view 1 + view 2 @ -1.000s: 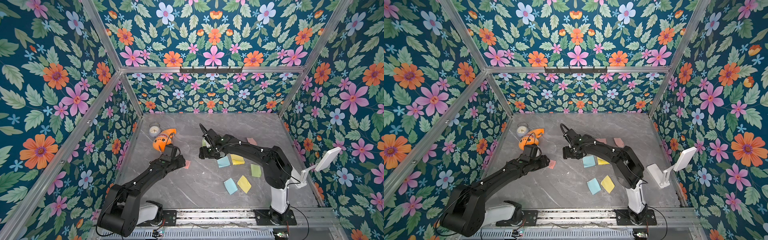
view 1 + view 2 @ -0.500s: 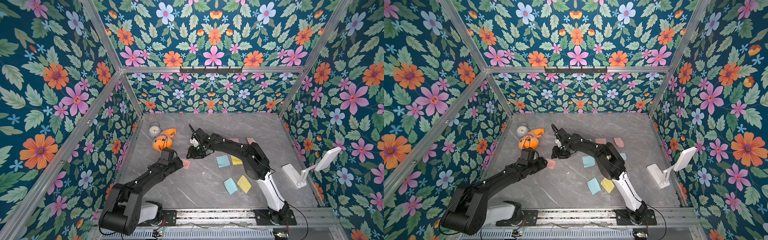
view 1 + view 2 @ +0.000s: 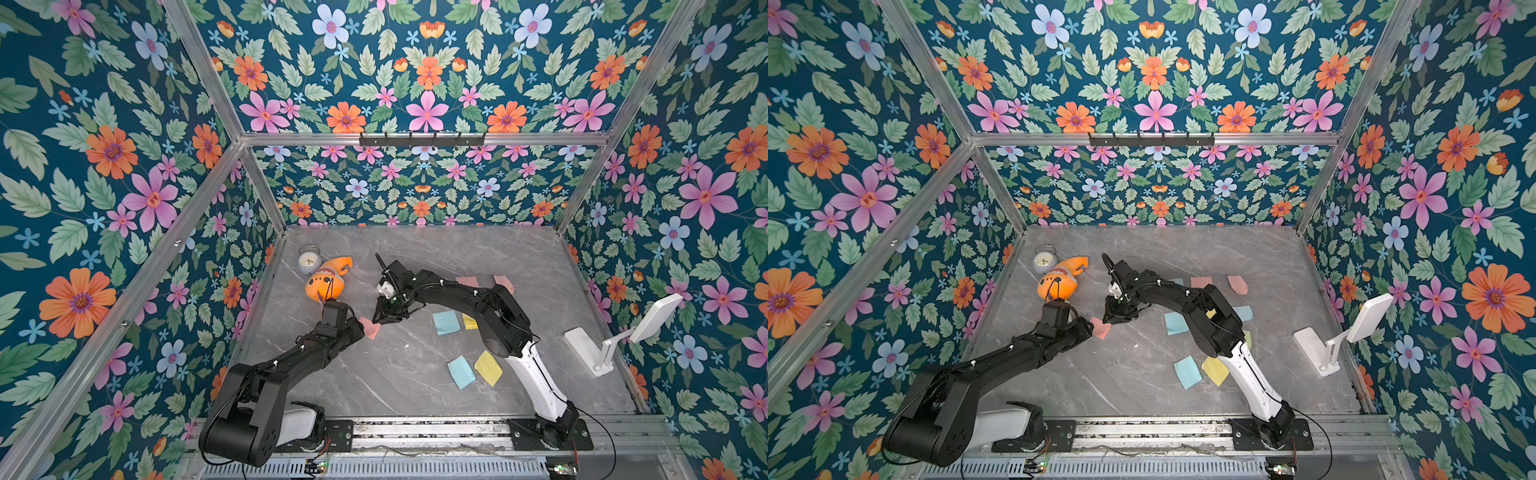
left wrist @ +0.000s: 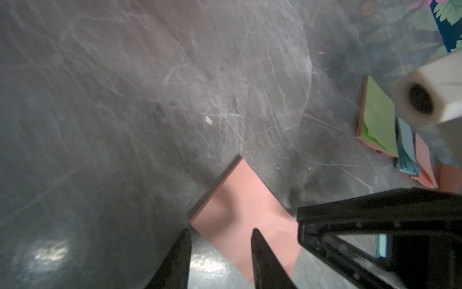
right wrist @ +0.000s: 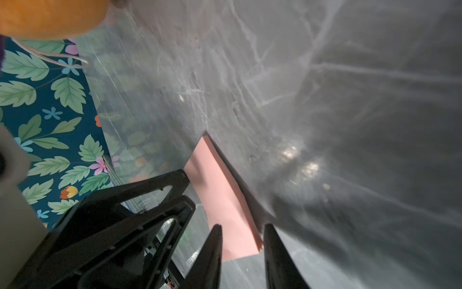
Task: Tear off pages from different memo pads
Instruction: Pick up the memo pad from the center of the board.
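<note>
A salmon-pink memo pad (image 3: 371,329) lies flat on the grey table, left of centre, in both top views (image 3: 1101,327). My left gripper (image 3: 360,328) reaches it from the left and my right gripper (image 3: 380,319) from the right. In the left wrist view the left gripper (image 4: 220,233) is open across one corner of the pad (image 4: 246,200), one finger over it and one beside it. In the right wrist view the right gripper (image 5: 243,227) is open astride the opposite corner (image 5: 220,197). Loose pages lie to the right: blue (image 3: 446,322), yellow (image 3: 488,368), pink (image 3: 504,284).
An alarm clock (image 3: 309,261) and an orange plush toy (image 3: 328,281) sit at the back left, close behind the left wrist. A white stand (image 3: 602,345) is by the right wall. More pads, green-topped (image 4: 377,120), blue and salmon, lie near the right arm. Flowered walls enclose the table.
The right arm has swung left and down from the middle of the table to the pink pad. Both grippers' jaws have narrowed. The left gripper has hardly moved.
</note>
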{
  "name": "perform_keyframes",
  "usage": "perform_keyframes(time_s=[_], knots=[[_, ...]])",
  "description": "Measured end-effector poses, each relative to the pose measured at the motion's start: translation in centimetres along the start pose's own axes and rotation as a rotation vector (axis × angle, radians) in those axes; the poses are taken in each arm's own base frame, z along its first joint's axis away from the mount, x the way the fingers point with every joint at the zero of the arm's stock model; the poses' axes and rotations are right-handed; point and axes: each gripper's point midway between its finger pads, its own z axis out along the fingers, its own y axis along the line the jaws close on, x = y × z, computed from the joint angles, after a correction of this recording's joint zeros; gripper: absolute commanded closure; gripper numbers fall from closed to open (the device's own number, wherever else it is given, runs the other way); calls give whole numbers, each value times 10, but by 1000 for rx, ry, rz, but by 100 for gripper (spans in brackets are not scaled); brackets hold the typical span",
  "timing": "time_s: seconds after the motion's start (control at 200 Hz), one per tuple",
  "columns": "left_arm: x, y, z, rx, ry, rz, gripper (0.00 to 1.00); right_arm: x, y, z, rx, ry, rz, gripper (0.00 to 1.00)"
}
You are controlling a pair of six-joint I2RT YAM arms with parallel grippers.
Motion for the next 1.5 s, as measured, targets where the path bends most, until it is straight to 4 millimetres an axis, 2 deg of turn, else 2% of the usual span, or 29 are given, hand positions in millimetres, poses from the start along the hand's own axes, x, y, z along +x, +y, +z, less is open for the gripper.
perform_keyframes(time_s=[0.115, 0.365, 0.545, 0.685, 0.825, 0.97, 1.095, 1.17, 1.33, 1.5], knots=[[-1, -2, 3, 12, -7, 1, 63, 5, 1, 4, -7, 12, 6, 73], [0, -5, 4, 35, 1, 3, 71, 2, 11, 1, -54, -7, 9, 82], [4, -6, 4, 41, 22, 2, 73, 3, 11, 2, -67, -18, 23, 89], [7, -8, 2, 48, 37, -4, 71, 4, 9, 3, -74, -25, 45, 97], [-3, -18, -11, 77, 17, -12, 58, 4, 14, -4, -97, -50, 48, 100], [-38, -36, -35, 142, -76, -15, 43, 4, 16, -24, -127, -98, 57, 100], [-51, -49, -47, 241, -111, -10, 35, 4, 10, -51, -157, -160, 83, 100], [-48, -58, -48, 318, -102, -11, 34, 7, 6, -71, -176, -201, 95, 100], [-33, -86, -45, 498, -50, -39, 35, 27, 1, -107, -221, -253, 124, 100], [-20, -133, -48, 668, 7, -8, 40, 49, -12, -130, -270, -279, 198, 100]])
